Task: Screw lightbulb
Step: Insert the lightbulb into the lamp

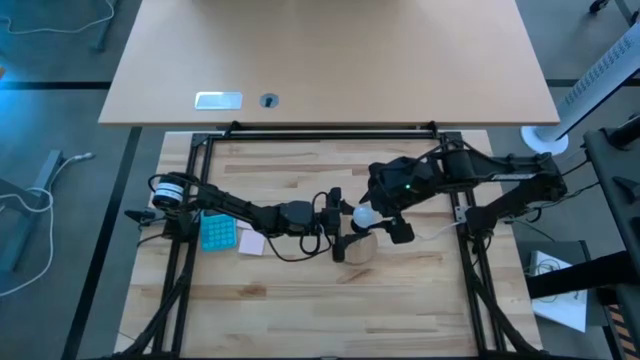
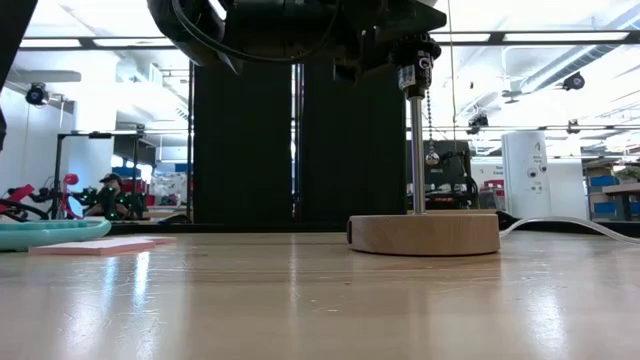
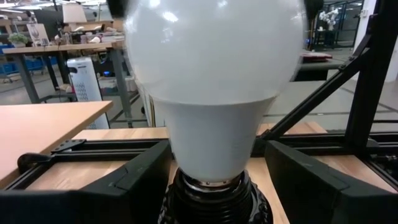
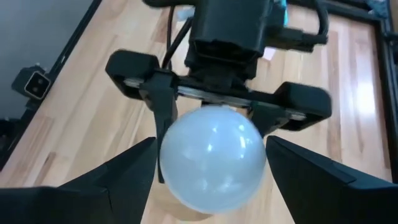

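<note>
One lightbulb (image 1: 366,214) is seen, white and pear-shaped, standing near the middle of the table, a little toward its right edge. Its base is seated in one black socket (image 3: 214,198), which is carried on one round wooden disc (image 2: 424,233). A thin metal stem (image 2: 416,150) with a bead chain and small ball (image 2: 432,157) rises from the disc in the low view.

Two grippers are at work around the bulb. The left gripper (image 1: 335,222) is reached in from the left edge; its fingers (image 3: 134,180) are part shut, one on each side of the socket, and hold it. The right gripper (image 4: 211,171) is brought in from the right edge and hangs above the bulb, with its fingers (image 4: 121,174) parted wide on either side of the glass and clear of it.

Three other items are counted on the left part of the table: one teal tray (image 1: 218,233) and two pink pads (image 1: 252,243) just beside it. A white cable (image 2: 570,225) is trailed from the disc toward the right edge. The disc is partly hidden from above by the two arms.
</note>
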Motion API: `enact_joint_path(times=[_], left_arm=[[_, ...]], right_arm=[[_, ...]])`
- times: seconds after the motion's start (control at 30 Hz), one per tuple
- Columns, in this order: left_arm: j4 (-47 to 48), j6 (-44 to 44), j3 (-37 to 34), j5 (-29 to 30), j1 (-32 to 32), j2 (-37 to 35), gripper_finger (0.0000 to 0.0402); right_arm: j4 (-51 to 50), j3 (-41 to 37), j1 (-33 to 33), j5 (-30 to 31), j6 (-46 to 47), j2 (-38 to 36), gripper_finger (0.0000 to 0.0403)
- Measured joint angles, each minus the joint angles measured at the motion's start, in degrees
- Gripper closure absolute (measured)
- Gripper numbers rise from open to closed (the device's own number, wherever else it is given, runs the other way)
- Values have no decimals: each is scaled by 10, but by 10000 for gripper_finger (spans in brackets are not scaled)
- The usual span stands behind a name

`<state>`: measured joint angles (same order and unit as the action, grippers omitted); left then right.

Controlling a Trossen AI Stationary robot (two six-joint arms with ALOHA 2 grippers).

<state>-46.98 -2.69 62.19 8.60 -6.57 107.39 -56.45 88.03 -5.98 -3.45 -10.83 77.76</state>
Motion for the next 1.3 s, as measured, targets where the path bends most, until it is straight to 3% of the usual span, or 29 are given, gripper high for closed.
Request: enact_joint_path(times=[0.5, 1.03, 1.3], left_arm=[[0, 0, 0, 0, 0, -4, 151], [22, 17, 0, 15, 0, -6, 151], [23, 12, 0, 27, 0, -6, 151]], right_arm=[[-1, 0, 0, 0, 28, 3, 137], [-2, 0, 0, 32, 153, 3, 137], [-3, 0, -4, 34, 133, 3, 135]])
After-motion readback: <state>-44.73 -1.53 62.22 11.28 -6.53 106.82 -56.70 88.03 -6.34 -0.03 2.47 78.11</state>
